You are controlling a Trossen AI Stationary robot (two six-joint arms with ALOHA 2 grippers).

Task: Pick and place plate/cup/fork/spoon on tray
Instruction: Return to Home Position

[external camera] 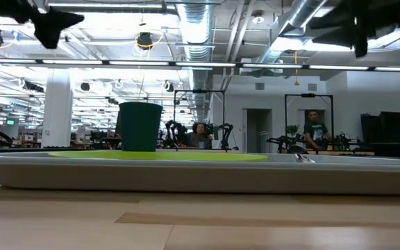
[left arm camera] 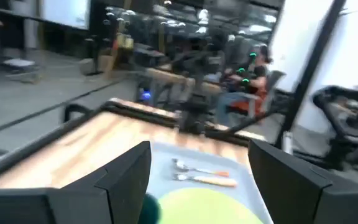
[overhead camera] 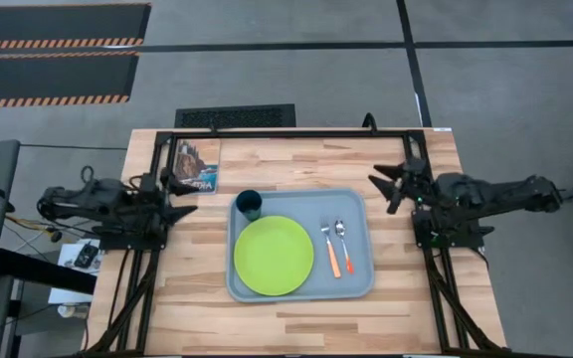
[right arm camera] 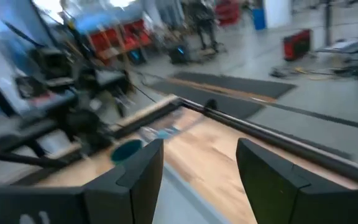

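The grey-blue tray (overhead camera: pixel 361 283) lies at the table's middle. On it rest the lime-green plate (overhead camera: pixel 274 256), the dark teal cup (overhead camera: pixel 249 205) at its far left corner, and the orange-handled fork (overhead camera: pixel 330 253) and spoon (overhead camera: pixel 343 245) side by side to the plate's right. My left gripper (overhead camera: pixel 185 202) hovers open at the table's left edge, pointing level toward the tray. My right gripper (overhead camera: pixel 388 187) hovers open at the table's right edge, also level, clear of everything.
A picture card (overhead camera: pixel 197 166) lies flat on the table's far left, beside my left gripper. Black frame rails (overhead camera: pixel 296 132) run along the table's far edge and sides. Bare wood (overhead camera: pixel 296 323) lies between the tray and the near edge.
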